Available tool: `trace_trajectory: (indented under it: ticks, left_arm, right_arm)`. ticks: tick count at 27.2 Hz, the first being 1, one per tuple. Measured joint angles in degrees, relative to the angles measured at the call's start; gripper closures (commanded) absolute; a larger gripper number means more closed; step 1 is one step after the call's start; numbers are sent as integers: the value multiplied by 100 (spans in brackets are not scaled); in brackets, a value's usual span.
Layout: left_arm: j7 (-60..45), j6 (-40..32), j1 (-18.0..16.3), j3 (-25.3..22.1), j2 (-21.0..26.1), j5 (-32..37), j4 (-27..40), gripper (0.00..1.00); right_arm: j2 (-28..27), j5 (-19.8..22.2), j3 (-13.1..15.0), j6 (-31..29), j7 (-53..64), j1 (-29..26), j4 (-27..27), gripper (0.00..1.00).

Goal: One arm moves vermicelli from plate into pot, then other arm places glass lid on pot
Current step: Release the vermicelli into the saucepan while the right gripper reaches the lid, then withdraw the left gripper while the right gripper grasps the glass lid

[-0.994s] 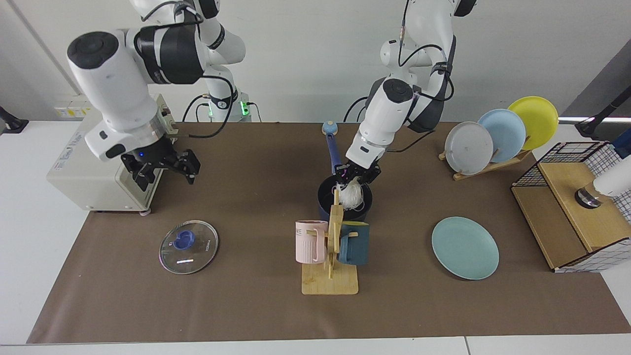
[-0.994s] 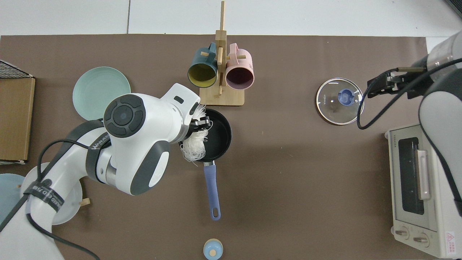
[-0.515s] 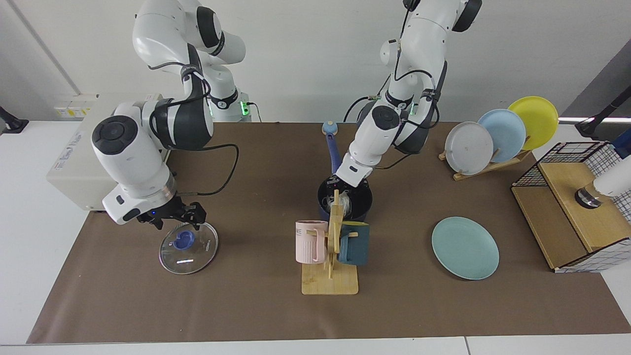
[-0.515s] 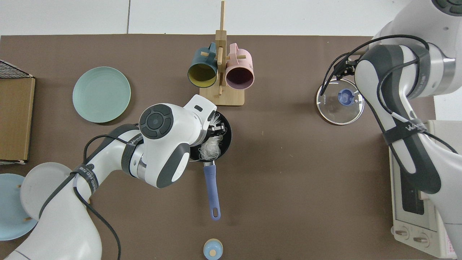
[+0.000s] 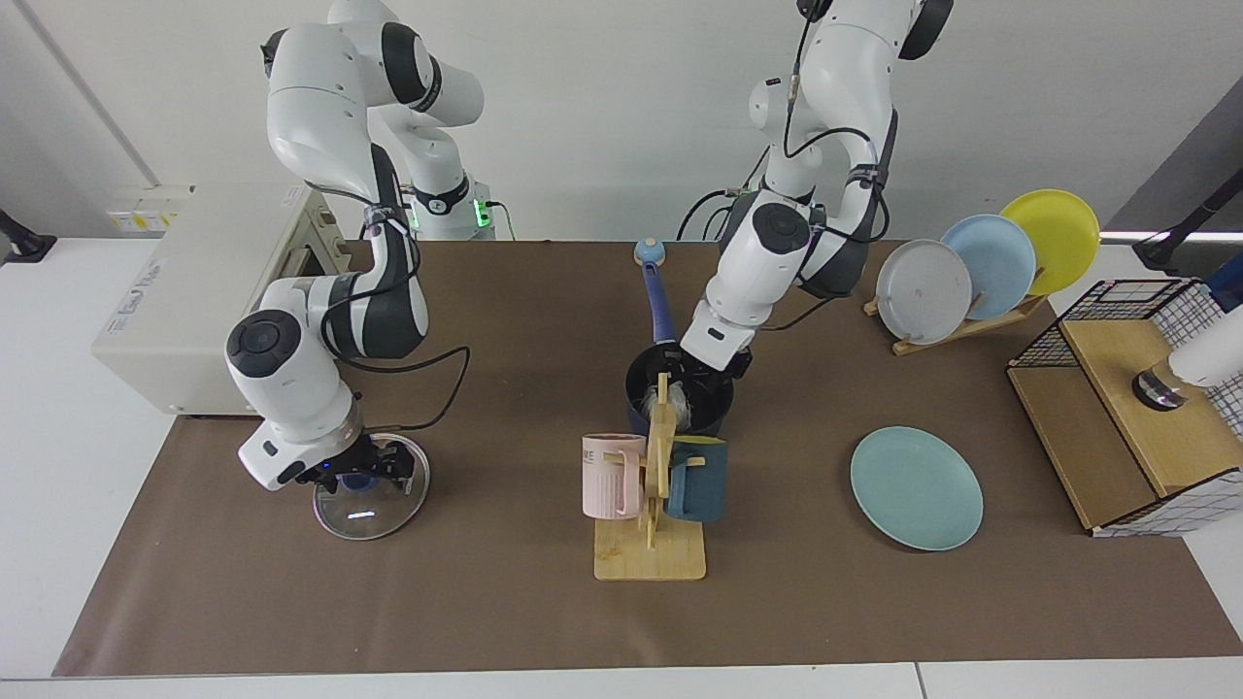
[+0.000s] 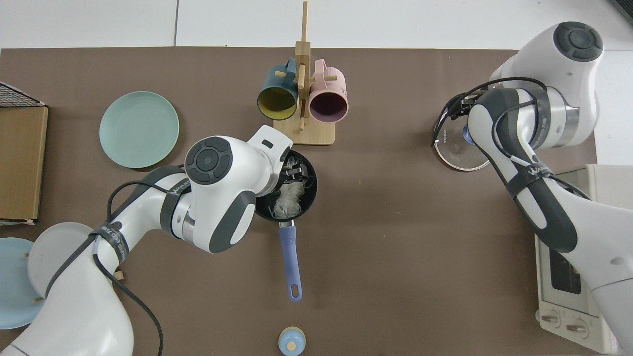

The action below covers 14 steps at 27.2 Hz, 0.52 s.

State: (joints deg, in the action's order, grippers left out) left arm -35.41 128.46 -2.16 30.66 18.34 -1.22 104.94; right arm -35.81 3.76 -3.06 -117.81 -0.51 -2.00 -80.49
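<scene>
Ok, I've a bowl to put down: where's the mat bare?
Bare: the front stretch between lid and mug rack, and between rack and plate. Crowded: the pot, with the left hand at it, and the lid, with the right hand at its knob.

"KONKA" is read on the glass lid (image 6: 452, 148), at its 9 o'clock rim. "WANXEE" is printed on an arm strap (image 6: 531, 172).

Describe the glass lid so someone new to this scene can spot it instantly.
Start at the white toaster oven at one end of the brown table. Just in front of it the glass lid lies flat, with the right gripper down at its blue knob. It is the only see-through round thing there: the teal plate and the racked plates are solid-coloured.
</scene>
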Motion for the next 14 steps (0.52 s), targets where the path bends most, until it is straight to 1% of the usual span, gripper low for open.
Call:
trace_trajectory:
  ticks: [3,7,10,14]
  left_arm:
    - [13,-747,-77,-47,-188,2,-463,0]
    - [215,-1752,-115,-287,-458,76,-1027,0]
    - [682,-2315,-134,-576,-661,143,-1257,0]
    - [1458,-2760,-168,-1098,-1000,158,-1351,0]
  right_arm:
    - [20,2,9,-129,24,-26,-182,2]
    - [85,2,10,-172,45,-75,-336,2]
    - [141,2,10,-172,45,-87,-398,2]
    - [188,2,10,-172,45,-88,-447,3]
